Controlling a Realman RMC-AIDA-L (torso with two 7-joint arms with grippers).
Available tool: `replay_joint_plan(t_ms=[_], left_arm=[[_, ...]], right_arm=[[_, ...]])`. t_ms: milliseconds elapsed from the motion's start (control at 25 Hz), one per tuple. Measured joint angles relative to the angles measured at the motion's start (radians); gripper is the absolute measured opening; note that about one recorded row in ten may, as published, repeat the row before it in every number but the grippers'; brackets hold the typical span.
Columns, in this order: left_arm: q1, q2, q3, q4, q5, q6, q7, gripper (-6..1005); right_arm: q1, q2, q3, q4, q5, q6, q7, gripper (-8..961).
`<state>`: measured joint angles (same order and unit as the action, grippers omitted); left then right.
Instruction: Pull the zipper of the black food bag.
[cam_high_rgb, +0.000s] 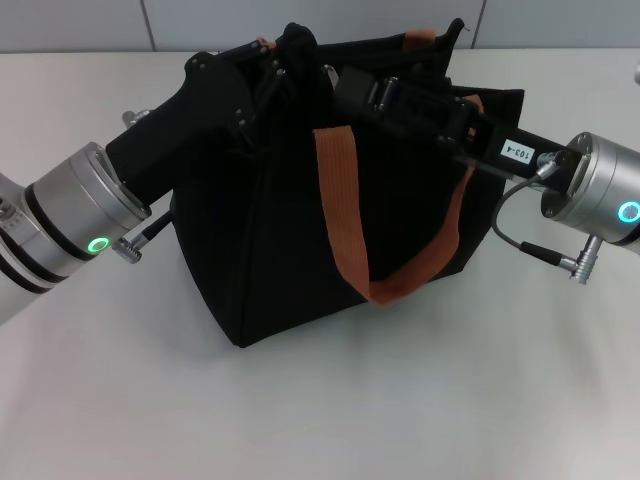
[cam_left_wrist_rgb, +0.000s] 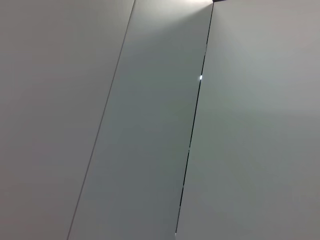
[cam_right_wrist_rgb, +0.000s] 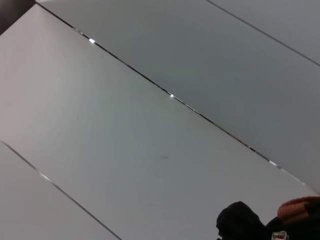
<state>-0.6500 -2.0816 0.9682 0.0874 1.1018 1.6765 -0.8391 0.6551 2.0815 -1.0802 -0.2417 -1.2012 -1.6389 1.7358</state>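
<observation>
The black food bag (cam_high_rgb: 280, 240) stands in the middle of the white table, with one orange-brown handle (cam_high_rgb: 345, 215) hanging down its front. My left gripper (cam_high_rgb: 288, 52) is at the bag's top rim just left of the middle, against bunched black fabric. My right gripper (cam_high_rgb: 350, 88) is at the top of the bag just to the right of it. The zipper pull is hidden among the black parts in the head view. The right wrist view shows a black lump (cam_right_wrist_rgb: 240, 222), a bit of orange strap (cam_right_wrist_rgb: 300, 210) and a small silvery piece (cam_right_wrist_rgb: 278, 234) that I cannot identify.
The white table (cam_high_rgb: 320, 400) spreads in front of the bag. A grey panelled wall (cam_high_rgb: 320, 20) rises behind it and fills both wrist views (cam_left_wrist_rgb: 150, 125). A cable with a metal plug (cam_high_rgb: 565, 262) hangs below my right wrist.
</observation>
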Motion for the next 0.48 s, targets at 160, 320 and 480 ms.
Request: replay_joint_plan(t_ms=[160,320,480], left_arm=[[0.0,0.0,0.001,0.0,0.0,0.0,0.0,26],[-0.001,0.0,0.001,-0.002,0.001,0.0,0.0,26],[-0.002,0.0,0.001,-0.008,0.0,0.001,0.009,26]], right_arm=[[0.002,0.0,0.007,-0.001,-0.005,0.004,0.054,751],[0.003,0.0,0.011,-0.008,0.0,0.011,0.12,748],[0.012,0.0,0.008,-0.025,-0.003,0.016,0.168,746]])
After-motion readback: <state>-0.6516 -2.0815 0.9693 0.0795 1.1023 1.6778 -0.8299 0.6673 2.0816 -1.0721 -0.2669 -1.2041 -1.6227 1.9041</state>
